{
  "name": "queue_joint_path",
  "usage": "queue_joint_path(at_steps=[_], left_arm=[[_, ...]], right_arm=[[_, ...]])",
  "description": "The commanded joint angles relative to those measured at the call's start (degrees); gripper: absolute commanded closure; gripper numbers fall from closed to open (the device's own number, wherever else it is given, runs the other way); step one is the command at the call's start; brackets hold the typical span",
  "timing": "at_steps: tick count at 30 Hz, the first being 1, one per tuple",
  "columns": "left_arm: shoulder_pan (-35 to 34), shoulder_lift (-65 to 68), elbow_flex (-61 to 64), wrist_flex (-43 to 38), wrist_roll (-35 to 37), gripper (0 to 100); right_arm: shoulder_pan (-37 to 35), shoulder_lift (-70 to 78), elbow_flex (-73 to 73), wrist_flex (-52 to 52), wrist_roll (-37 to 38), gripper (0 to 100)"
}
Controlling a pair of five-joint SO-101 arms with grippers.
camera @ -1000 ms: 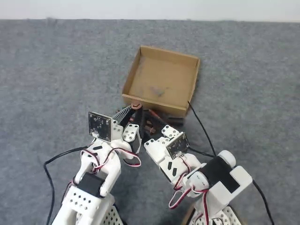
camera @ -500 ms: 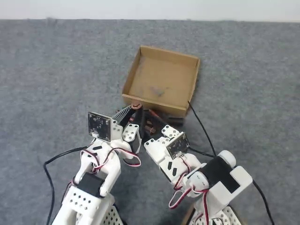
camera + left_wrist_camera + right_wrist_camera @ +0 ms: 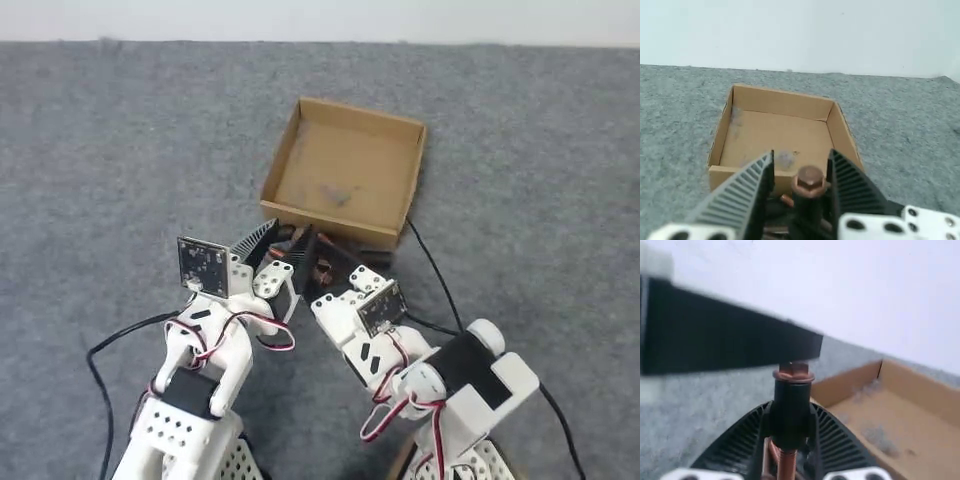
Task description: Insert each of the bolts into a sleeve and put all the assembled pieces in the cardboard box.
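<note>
My right gripper (image 3: 789,414) is shut on a black sleeve (image 3: 789,400), held upright with a copper bolt (image 3: 792,374) in it. The bolt's head rests on the sleeve's top and its thread sticks out below. My left gripper (image 3: 801,156) is open, its ribbed fingers (image 3: 747,192) standing either side of the bolt head (image 3: 810,180) without touching it. In the high view both grippers (image 3: 285,242) (image 3: 322,264) meet just in front of the cardboard box (image 3: 290,140), which holds no parts. The other bolts and sleeves (image 3: 362,257) lie by the box's near wall.
Grey carpet covers the table all round the box. A black cable (image 3: 432,268) runs from the box's near right corner back to the right arm. The left gripper's finger (image 3: 730,340) crosses the right wrist view close above the bolt.
My left gripper has let go of the bolt and opened. The bolt now sits in the sleeve in my right gripper, which has not moved.
</note>
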Motion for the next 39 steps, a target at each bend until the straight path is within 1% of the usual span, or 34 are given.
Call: queue_joint_path(at_steps=[1, 4, 8, 11, 15, 16, 20, 23, 31, 33, 36, 39], left_arm=[[-0.4, -1.6, -1.4, 0.0, 0.6, 83], [-0.4, -1.6, -3.3, 0.4, 0.7, 83], [-0.5, -1.6, -7.9, 3.7, 7.6, 83], [-1.0, -1.6, -10.4, 4.9, 8.6, 84], [-4.4, -1.6, -10.3, 4.7, 8.7, 84], [-5.6, -1.6, -10.3, 4.7, 8.7, 86], [-10.3, -1.6, -10.3, 4.8, 8.5, 99], [-12.9, -1.5, -9.0, 5.0, 8.5, 98], [-21.1, -1.4, 1.6, 5.1, 8.4, 99], [-22.9, -1.5, 1.5, 8.3, 7.2, 99], [-23.6, -1.6, 1.3, 14.0, 1.6, 99], [-23.7, -1.6, 1.5, 18.0, -4.3, 99]], right_arm=[[0.8, -0.5, -2.5, -0.4, 0.6, 99.3], [0.8, -0.5, -2.5, -0.4, 0.6, 99.3], [0.8, 0.0, -3.4, 0.0, 0.6, 99.3], [0.9, 0.0, -3.4, 0.0, 0.6, 99.3], [1.4, 0.0, -3.3, -0.1, 0.6, 99.3], [1.8, 0.0, -3.3, -0.3, 0.5, 99.3], [2.8, 0.0, -3.5, -0.2, 0.4, 99.3], [2.9, 0.0, -3.3, -0.2, 0.4, 99.3], [4.9, 0.0, -3.2, -0.4, 0.4, 99.3], [5.7, -0.1, -3.2, -0.4, 0.4, 99.3], [7.2, -0.5, -3.2, -0.4, 0.4, 99.3], [8.5, -0.5, -3.3, -0.5, 0.5, 99.3]])
